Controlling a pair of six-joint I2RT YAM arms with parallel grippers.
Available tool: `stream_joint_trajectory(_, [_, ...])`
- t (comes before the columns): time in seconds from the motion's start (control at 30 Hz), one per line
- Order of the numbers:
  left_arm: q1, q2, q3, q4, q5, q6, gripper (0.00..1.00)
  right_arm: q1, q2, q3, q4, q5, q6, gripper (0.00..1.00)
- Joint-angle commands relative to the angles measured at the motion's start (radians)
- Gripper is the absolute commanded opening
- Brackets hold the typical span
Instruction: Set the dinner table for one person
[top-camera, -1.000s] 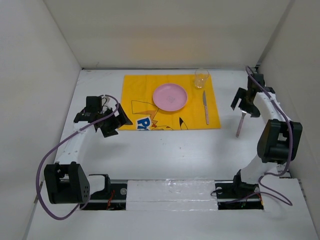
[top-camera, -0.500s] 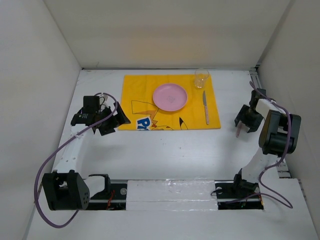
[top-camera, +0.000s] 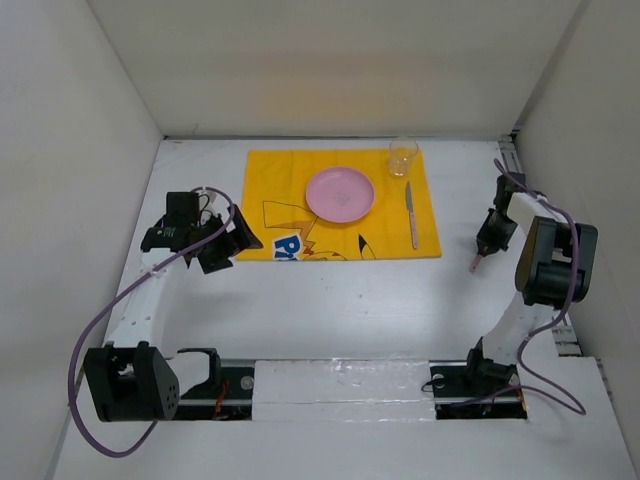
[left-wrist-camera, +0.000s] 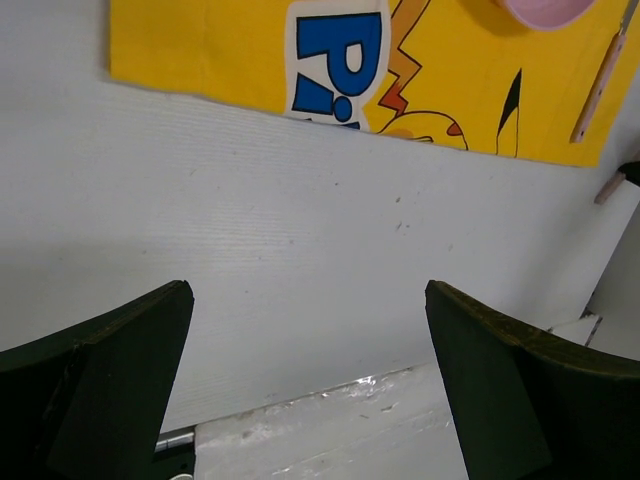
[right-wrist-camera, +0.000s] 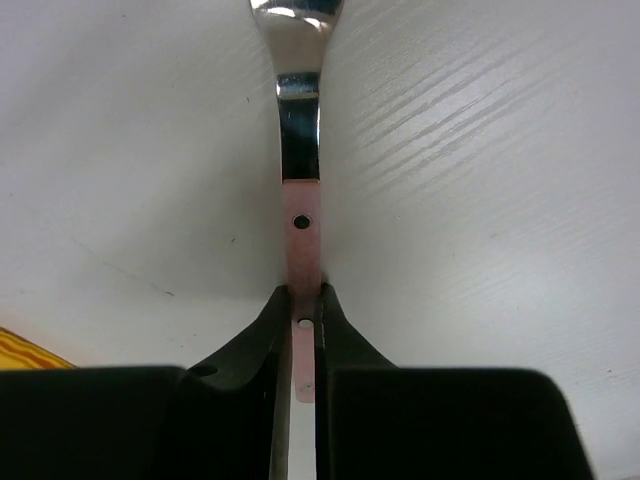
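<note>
Top external: the dinner table (top-camera: 330, 300) lies under both arms, white walls on three sides. Left gripper (top-camera: 228, 250) hangs over bare tabletop; the near left corner of the yellow placemat (top-camera: 270, 190) is just beside its fingers. Pink plate (top-camera: 340, 193) sits on the placemat, ahead and to the right of that gripper. Knife (top-camera: 411, 215) lies on the placemat right of the plate, and the glass (top-camera: 403, 157) stands beyond the knife's far end. Right gripper (top-camera: 487, 240) is off the placemat's right edge, well apart from the knife, with a utensil (top-camera: 477, 262) slanting down from it toward the table

Left wrist: left gripper (left-wrist-camera: 307, 300) spread wide, nothing between the fingers. Bare dinner table (left-wrist-camera: 300, 200) below; placemat (left-wrist-camera: 200, 50) edge ahead, plate (left-wrist-camera: 545, 10) rim and knife (left-wrist-camera: 598, 80) at upper right. Glass not in this view

Right wrist: right gripper (right-wrist-camera: 301, 300) pinches the pink handle of the utensil (right-wrist-camera: 300, 150), fingers pressed against both sides. Metal neck runs straight ahead; the head is cut off by the frame, so spoon or fork cannot be told. Dinner table (right-wrist-camera: 450, 150) lies behind it; contact with the table cannot be told. A sliver of placemat (right-wrist-camera: 20, 350) shows at lower left
</note>
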Motion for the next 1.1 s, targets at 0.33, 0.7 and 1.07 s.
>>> stream_joint_trajectory(0.33, [0.060,-0.008,0.078,-0.060,-0.243,-0.290,1.00,0.634,-0.070,0.312,-0.068,0.060,0.325,0.00])
stream_joint_trajectory(0.7, [0.060,0.017,-0.030,0.014,-0.174,-0.258,1.00,1.015,0.360,0.861,0.054,-0.100,0.423,0.00])
stream_joint_trajectory(1.07, [0.060,-0.012,-0.058,-0.005,-0.145,-0.196,1.00,1.044,0.734,1.275,0.061,-0.238,0.492,0.00])
